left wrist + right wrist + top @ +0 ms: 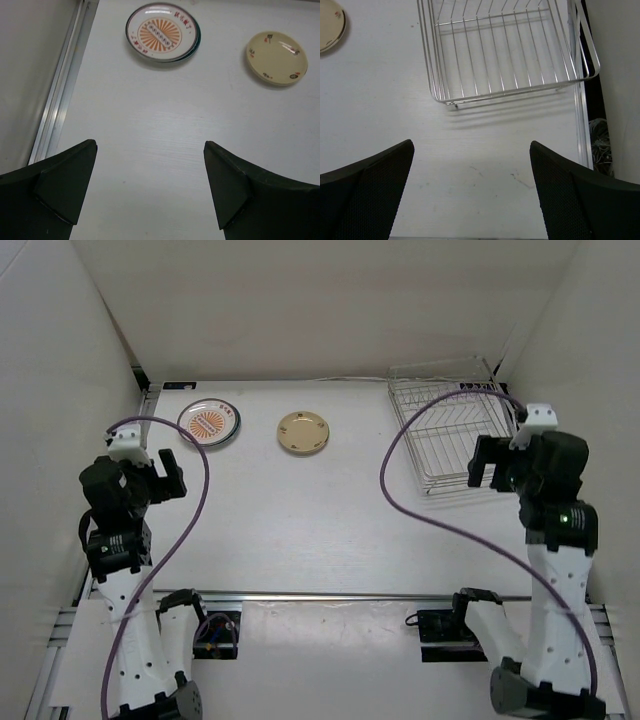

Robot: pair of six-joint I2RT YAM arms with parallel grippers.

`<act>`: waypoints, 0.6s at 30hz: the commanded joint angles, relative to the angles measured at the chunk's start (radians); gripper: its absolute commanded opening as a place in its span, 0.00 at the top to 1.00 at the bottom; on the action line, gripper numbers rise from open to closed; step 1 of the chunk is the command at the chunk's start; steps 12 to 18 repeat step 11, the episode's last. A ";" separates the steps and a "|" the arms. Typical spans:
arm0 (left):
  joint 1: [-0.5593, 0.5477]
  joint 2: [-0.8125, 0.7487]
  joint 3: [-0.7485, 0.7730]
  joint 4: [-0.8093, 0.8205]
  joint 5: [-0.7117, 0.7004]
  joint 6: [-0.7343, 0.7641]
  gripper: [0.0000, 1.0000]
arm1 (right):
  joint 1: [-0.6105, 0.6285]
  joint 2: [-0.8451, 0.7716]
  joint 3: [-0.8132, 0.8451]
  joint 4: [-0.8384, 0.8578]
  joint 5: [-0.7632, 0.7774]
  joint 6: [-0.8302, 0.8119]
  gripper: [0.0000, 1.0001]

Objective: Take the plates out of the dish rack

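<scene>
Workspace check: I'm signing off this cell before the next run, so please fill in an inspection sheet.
Surface: white table, faint marks.
Job's things: silver wire dish rack holds no plates; white round plate with orange sunburst and tan round plate lie flat, apart; a dark rim peeks under the former.
Clutter: nothing seen.
End effectors: left end effector and right end effector open, empty.
Cables: purple cable loops from each wrist.
Surroundings: white enclosure walls; metal rail at near edge.

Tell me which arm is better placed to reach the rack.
Right. The right gripper, open, faces the rack close by; the left gripper sits across the table by the sunburst plate and tan plate. Rack looks empty, though.
</scene>
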 commanded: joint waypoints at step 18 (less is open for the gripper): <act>0.127 -0.024 -0.037 -0.026 0.074 -0.054 0.00 | -0.007 -0.226 -0.257 -0.042 -0.022 0.017 0.00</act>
